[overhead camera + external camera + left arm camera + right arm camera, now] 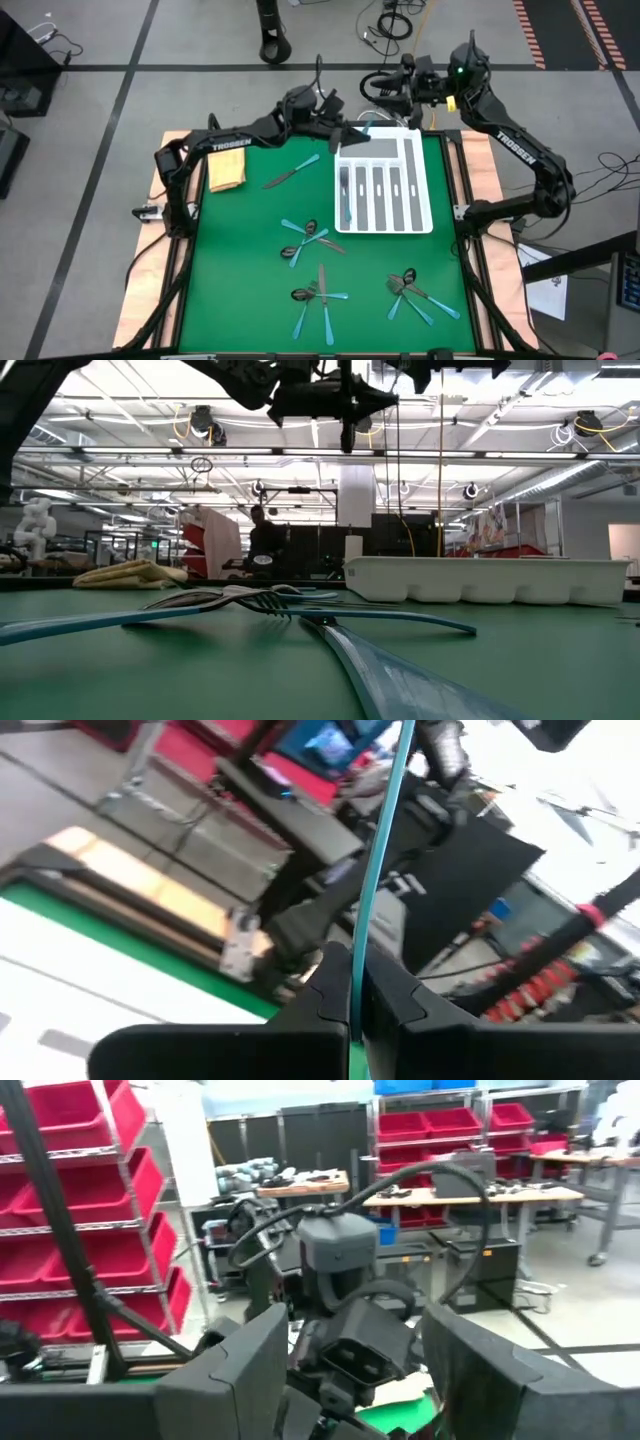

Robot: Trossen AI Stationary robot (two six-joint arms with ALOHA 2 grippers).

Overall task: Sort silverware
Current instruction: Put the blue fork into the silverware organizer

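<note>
High view: my left pincer [345, 133] hangs above the white tray's [424, 200] far-left corner; TROSSEN reads on both arms.
Left wrist: fingers [330, 995] clamped on a blue-handled utensil [378, 850].
Right wrist: my right pincer [350, 1355] is partly open, holding nothing.

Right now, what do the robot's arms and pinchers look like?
Both arms are dark, jointed tubes. The left arm and right arm carry white TROSSEN lettering. The right arm shows a small green light and a yellow patch near its wrist, with black cables looping there. The left gripper and right gripper each have two flat, dark fingers.
</note>
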